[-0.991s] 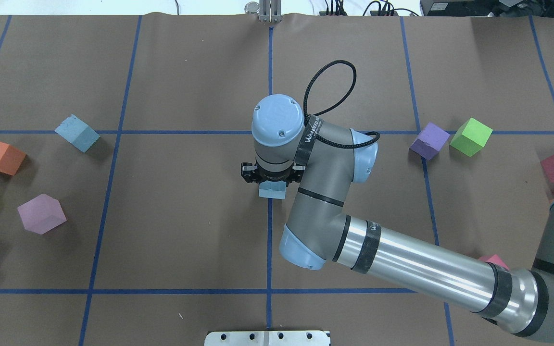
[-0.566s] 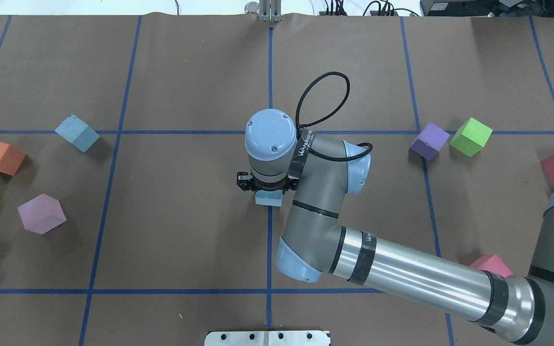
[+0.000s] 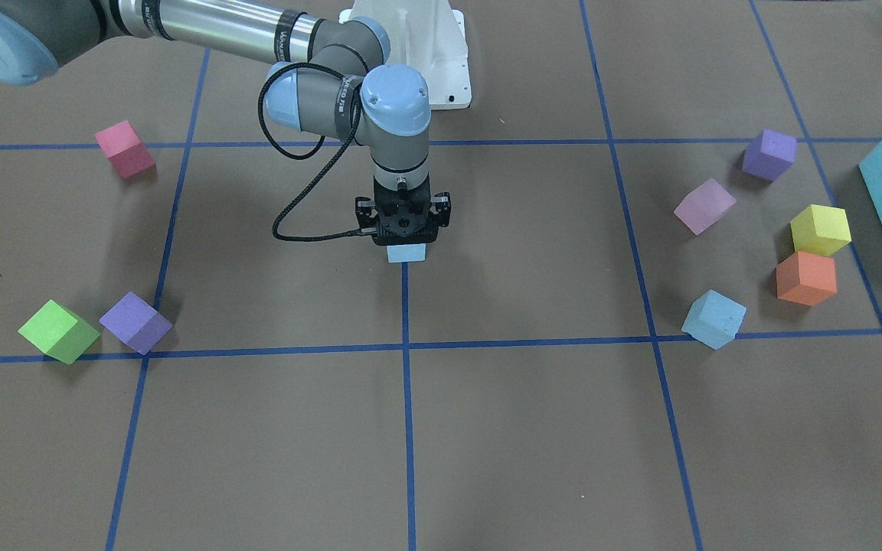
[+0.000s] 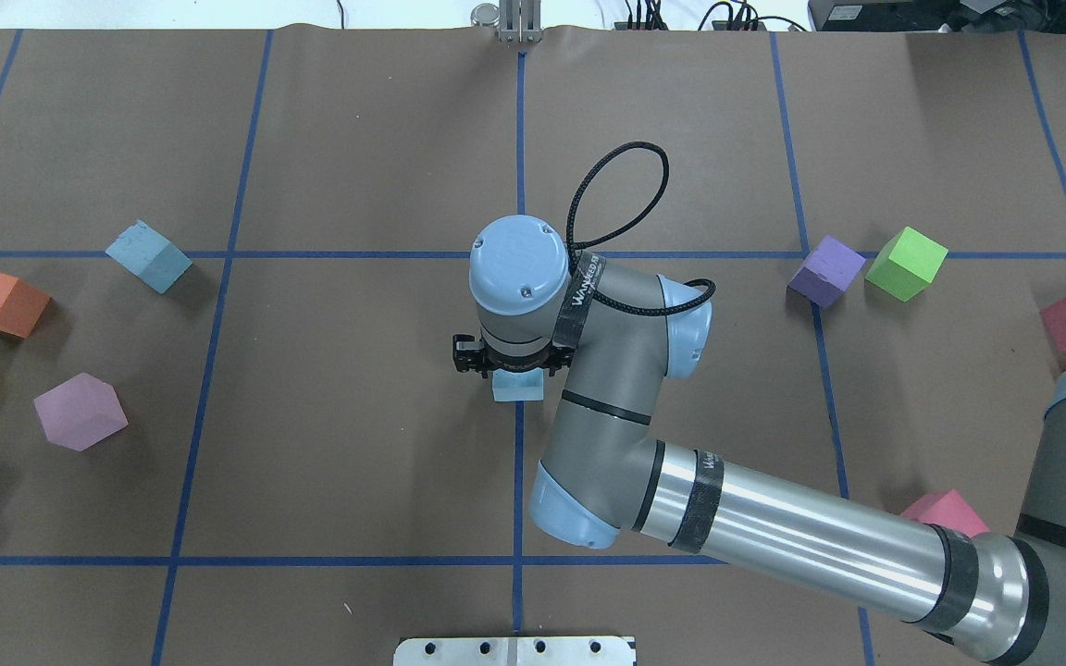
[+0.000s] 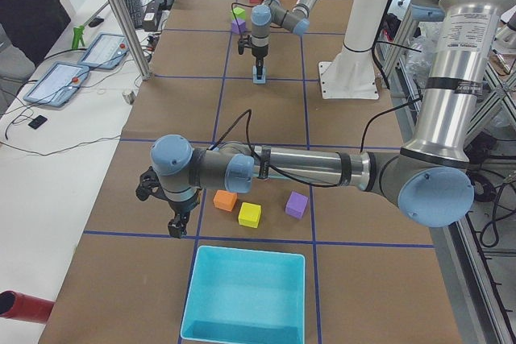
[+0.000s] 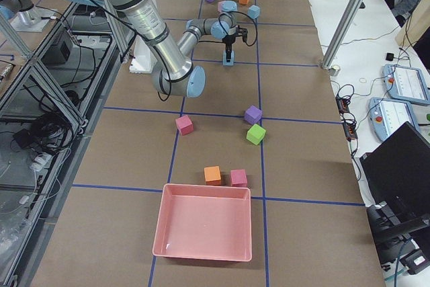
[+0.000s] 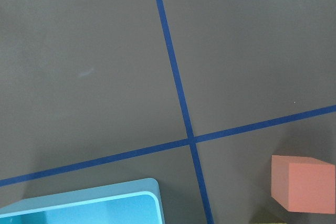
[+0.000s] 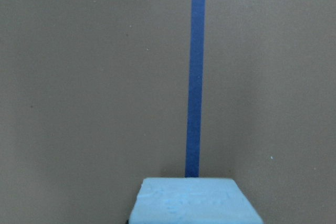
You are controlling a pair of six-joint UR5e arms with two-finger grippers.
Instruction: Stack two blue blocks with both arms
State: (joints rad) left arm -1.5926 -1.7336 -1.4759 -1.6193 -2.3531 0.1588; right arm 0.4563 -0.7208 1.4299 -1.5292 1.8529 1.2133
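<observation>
My right gripper [image 3: 406, 243] is opening around one blue block [image 3: 406, 254], low and squarely over the centre tape line [image 3: 406, 306]. I can't tell whether the block touches the paper. The second blue block [image 4: 148, 255] lies well off that line, on my left side. Farther still from the line hangs my left gripper [image 5: 164, 211]. How wide it stands, I cannot tell.
</observation>
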